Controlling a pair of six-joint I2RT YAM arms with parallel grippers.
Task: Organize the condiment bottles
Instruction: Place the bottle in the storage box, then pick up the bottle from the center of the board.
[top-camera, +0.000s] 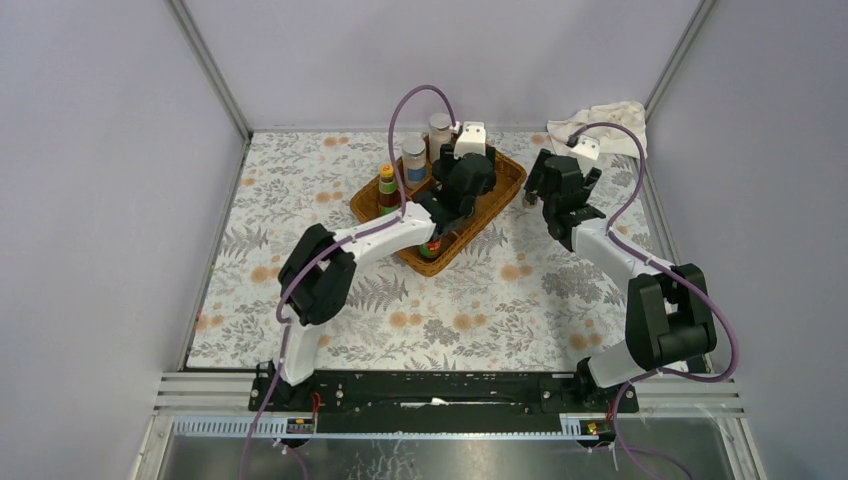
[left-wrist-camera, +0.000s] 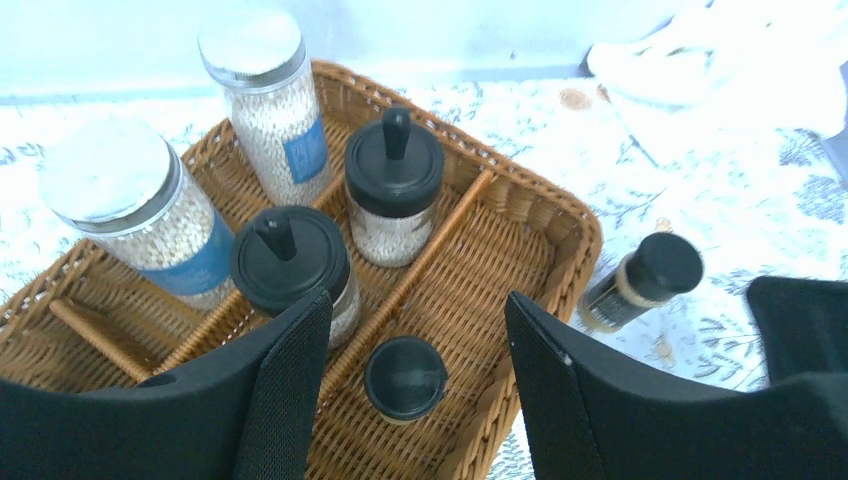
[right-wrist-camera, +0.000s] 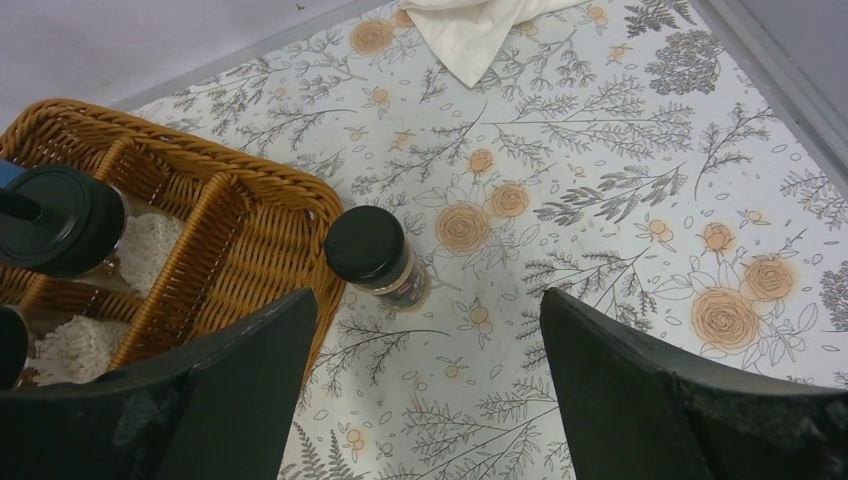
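Right wrist: black-capped spice jar upright beside wicker tray; left gripper and right gripper jaws apart.

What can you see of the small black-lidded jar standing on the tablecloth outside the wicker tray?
The jar is small and round, with a black lid, pale contents and a dark label. It stands upright on the floral tablecloth, close beside a corner of the wicker tray. Only the cloth clearly touches it.
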